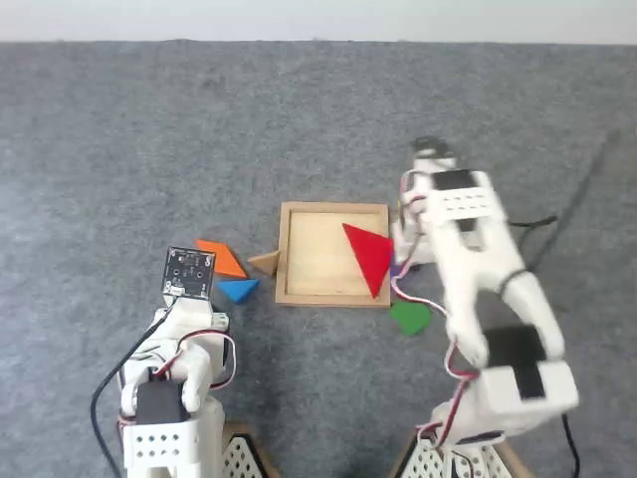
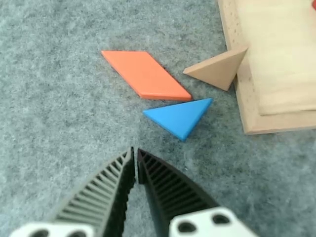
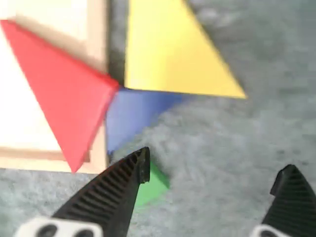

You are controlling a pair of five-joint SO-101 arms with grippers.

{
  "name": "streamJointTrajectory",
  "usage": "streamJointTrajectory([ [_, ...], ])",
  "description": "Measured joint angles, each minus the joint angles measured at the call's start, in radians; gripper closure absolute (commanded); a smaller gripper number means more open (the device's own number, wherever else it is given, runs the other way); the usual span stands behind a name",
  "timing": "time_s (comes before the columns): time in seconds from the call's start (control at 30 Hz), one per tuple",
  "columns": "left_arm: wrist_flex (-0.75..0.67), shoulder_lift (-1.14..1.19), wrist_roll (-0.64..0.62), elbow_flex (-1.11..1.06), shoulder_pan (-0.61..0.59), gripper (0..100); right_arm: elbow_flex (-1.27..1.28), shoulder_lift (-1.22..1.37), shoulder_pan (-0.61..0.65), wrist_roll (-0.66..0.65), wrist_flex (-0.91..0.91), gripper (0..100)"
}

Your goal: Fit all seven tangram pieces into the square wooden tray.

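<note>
1. Starting with the square wooden tray (image 1: 333, 206) (image 2: 247, 98) (image 3: 98, 39): you will find it flat on the grey felt-covered bench (image 1: 149, 149), between your two arms.
2. The large red triangle (image 1: 370, 256) (image 3: 59, 94) lies along the tray's right side. One tip overlaps the rim at the near right corner, so it is not seated flat inside.
3. Left of the tray, three pieces lie on the bench. The orange parallelogram (image 1: 221, 257) (image 2: 146, 74) is farthest out. The small blue triangle (image 1: 238, 289) (image 2: 178, 116) is just beside it, on the side nearer the arm. The plain wood-coloured triangle (image 1: 266, 262) (image 2: 217, 71) has one corner touching the tray's outer rim.
4. Right of the tray, three more pieces sit outside it. The large yellow triangle (image 3: 173, 49) lies just beside the rim. A violet-blue piece (image 3: 131, 113) is partly tucked under the red triangle's tip and the yellow triangle, so its shape cannot be judged. A green piece (image 1: 409, 317) (image 3: 150, 185) lies off the near right corner.
5. Your left hand (image 2: 135, 153) has its fingers together and holds nothing. It hangs over bare felt, near the blue triangle.
6. Your right hand (image 3: 217, 165) has its fingers wide apart and holds nothing. One finger is above the green piece and the other is above bare felt.
</note>
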State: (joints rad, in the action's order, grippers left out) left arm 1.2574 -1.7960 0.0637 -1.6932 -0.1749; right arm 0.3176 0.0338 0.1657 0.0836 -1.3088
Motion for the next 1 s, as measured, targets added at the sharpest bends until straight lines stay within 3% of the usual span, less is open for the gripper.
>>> streamJointTrajectory([
  [0.2, 0.0, 0.0, 0.0, 0.0, 0.0, 99, 0.101, -0.16, -0.043, -0.055, 0.009, 60.3],
  [0.37, 0.0, 0.0, 0.0, 0.0, 0.0, 99, 0.199, -0.158, -0.04, -0.068, 0.152, 60.4],
  [0.63, 0.0, 0.0, 0.0, 0.0, 0.0, 99, 0.19, 0.075, 0.041, -0.069, 0.279, 60.4],
  [1.0, 0.0, 0.0, 0.0, 0.0, 0.0, 99, -0.028, 0.219, 0.175, -0.069, 0.235, 60.4],
])
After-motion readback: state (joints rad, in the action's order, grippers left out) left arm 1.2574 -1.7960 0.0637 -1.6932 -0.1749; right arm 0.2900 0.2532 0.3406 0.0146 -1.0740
